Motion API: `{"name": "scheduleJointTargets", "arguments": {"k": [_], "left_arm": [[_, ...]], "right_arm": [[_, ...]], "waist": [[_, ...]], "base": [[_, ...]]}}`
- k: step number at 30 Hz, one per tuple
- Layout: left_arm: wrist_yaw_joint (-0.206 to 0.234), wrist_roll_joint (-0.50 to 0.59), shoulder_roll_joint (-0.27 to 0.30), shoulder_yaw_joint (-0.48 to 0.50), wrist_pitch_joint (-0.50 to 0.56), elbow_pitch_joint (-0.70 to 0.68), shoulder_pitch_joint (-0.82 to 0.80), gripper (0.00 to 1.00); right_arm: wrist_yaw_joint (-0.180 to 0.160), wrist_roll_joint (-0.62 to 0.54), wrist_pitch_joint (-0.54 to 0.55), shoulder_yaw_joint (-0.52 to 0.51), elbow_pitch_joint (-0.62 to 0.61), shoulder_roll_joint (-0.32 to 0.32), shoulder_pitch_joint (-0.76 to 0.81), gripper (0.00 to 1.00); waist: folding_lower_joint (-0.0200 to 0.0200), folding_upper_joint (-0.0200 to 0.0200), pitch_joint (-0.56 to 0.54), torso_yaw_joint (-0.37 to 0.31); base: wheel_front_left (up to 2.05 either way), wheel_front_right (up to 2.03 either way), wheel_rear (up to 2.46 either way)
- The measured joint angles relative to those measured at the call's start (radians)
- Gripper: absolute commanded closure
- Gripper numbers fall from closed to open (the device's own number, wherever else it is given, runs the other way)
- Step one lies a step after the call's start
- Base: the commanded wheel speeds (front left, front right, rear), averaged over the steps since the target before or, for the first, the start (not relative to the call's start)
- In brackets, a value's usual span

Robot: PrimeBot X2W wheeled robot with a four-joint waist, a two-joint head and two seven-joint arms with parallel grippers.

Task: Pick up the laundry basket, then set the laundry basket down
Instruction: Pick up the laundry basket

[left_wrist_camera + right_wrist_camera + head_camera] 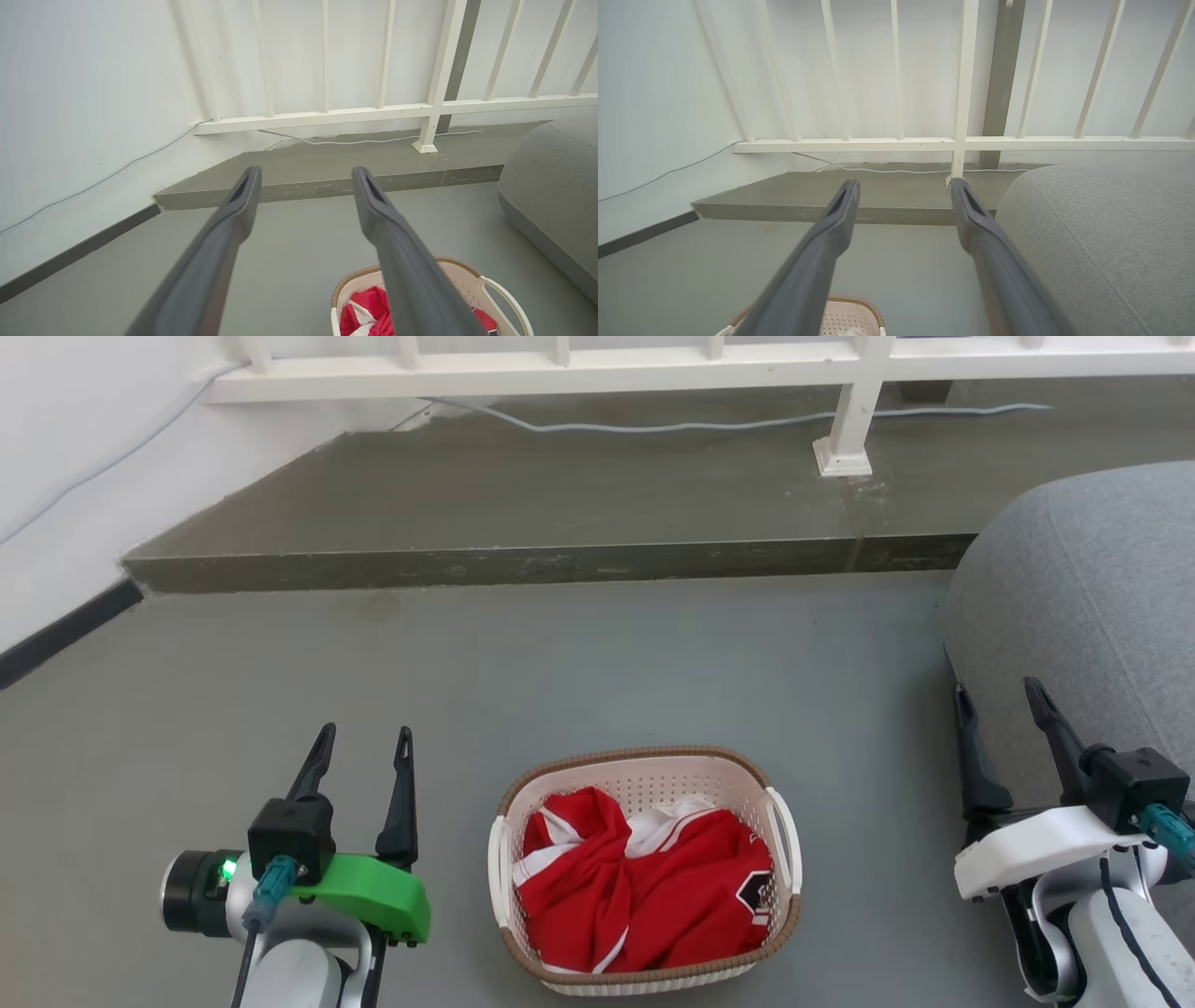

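- Left gripper [363, 739], lower left of the head view: fingers spread apart with nothing between them, tips pointing up the frame over bare floor [560, 663]
- Right gripper [996, 695], lower right: also parted and empty; its tips overlap the edge of a grey cushion [1102, 588] in the picture, and I cannot tell whether they touch it
- Laundry basket [644, 752], bottom centre of the head view: sits flat on the floor between the two grippers, with a clear gap of floor on each side
- Red shirt [644, 887] with white trim is heaped inside, up to about rim height
- Left handle [497, 859] and right handle [782, 831] are both free
- Wrist views: the basket shows only in the lower part, a mere sliver in the right one, so both pairs of fingers aim past it toward the step [523, 495] and the white railing [560, 364] at the top of the frame
- Progress, as I judge it: nothing done yet; reaching in, gripping, lifting and setting down are all left
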Motion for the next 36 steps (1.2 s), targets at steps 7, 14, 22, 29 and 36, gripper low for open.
{"name": "scheduleJointTargets", "arguments": {"k": [7, 14, 22, 29, 36], "left_arm": [[0.000, 0.000, -0.007, -0.003, 0.000, -0.003, -0.010, 0.00], [0.000, 0.000, -0.013, -0.009, 0.000, -0.005, -0.022, 0.00], [0.000, 0.000, -0.019, -0.028, 0.002, 0.000, -0.062, 0.00], [0.000, -0.001, -0.024, -0.035, 0.013, 0.029, -0.113, 0.00], [-0.001, -0.037, -0.040, -0.036, 0.043, 0.069, -0.169, 0.00]], "right_arm": [[0.013, 0.000, 0.000, 0.000, 0.006, 0.004, 0.000, 0.00], [0.026, 0.005, 0.000, 0.000, 0.024, 0.007, -0.002, 0.00], [0.042, 0.014, 0.000, 0.000, 0.052, 0.008, -0.037, 0.00], [0.061, 0.020, 0.000, 0.002, 0.081, 0.011, -0.093, 0.00], [0.079, 0.021, 0.000, 0.013, 0.122, 0.017, -0.165, 0.00]], "waist": [[0.0000, 0.0000, 0.039, -0.002], [0.0000, 0.0000, 0.099, -0.005], [0.0000, 0.0000, 0.196, -0.010], [0.0000, 0.0000, 0.291, -0.013], [0.0001, -0.0001, 0.390, -0.016]], "base": [[0.00, 0.00, 0.00], [0.00, 0.00, 0.00], [0.00, 0.00, 0.00], [0.00, 0.00, 0.00], [0.00, 0.00, 0.00]]}}
